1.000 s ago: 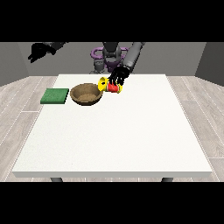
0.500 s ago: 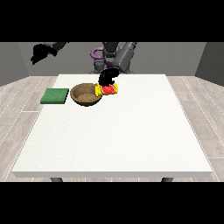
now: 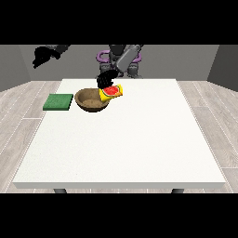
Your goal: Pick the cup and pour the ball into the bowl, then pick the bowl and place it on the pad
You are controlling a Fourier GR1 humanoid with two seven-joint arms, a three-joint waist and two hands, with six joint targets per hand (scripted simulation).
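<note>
A green pad (image 3: 58, 102) lies beside the brown bowl (image 3: 92, 100); my hand (image 3: 106, 79) grips the tipped cup (image 3: 111, 92) over its rim.

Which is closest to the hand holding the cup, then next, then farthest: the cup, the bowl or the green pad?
From the hand in the front view:
1. Cup: tipped in that hand.
2. Bowl: just below the cup.
3. Green pad: farthest, toward the view's left.
</note>
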